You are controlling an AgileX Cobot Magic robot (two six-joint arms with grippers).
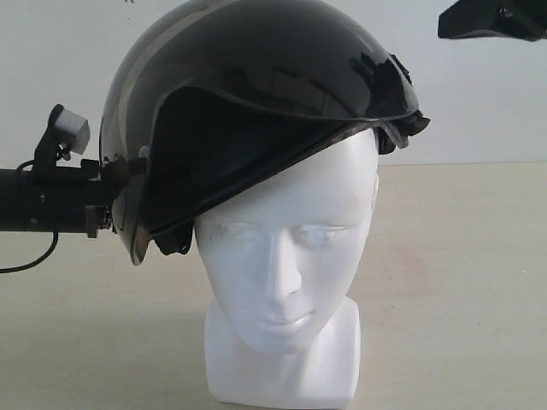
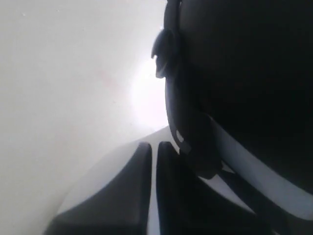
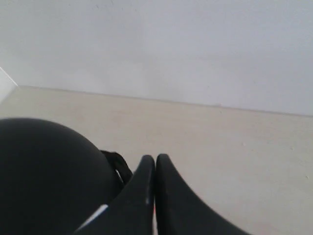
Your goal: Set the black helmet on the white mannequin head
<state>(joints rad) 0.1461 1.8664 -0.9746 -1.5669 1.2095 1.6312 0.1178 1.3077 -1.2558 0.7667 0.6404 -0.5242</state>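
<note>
The black helmet (image 1: 256,77) rests tilted on top of the white mannequin head (image 1: 286,248), lower on the left, with its smoky visor (image 1: 137,213) hanging beside the face. My left gripper (image 2: 154,144) is at the helmet's left side; its fingers are shut to a thin slit, and the helmet shell (image 2: 244,73) lies against one of them. In the exterior view the left arm (image 1: 51,198) reaches in level and its fingertips are hidden behind the visor. My right gripper (image 1: 453,24) hovers shut above and right of the helmet (image 3: 44,171), holding nothing.
The mannequin head stands on its blocky neck base (image 1: 282,367) on a beige tabletop (image 1: 461,299). A white wall (image 1: 487,102) is behind it. A black strap buckle (image 1: 408,124) sticks out at the helmet's right rim.
</note>
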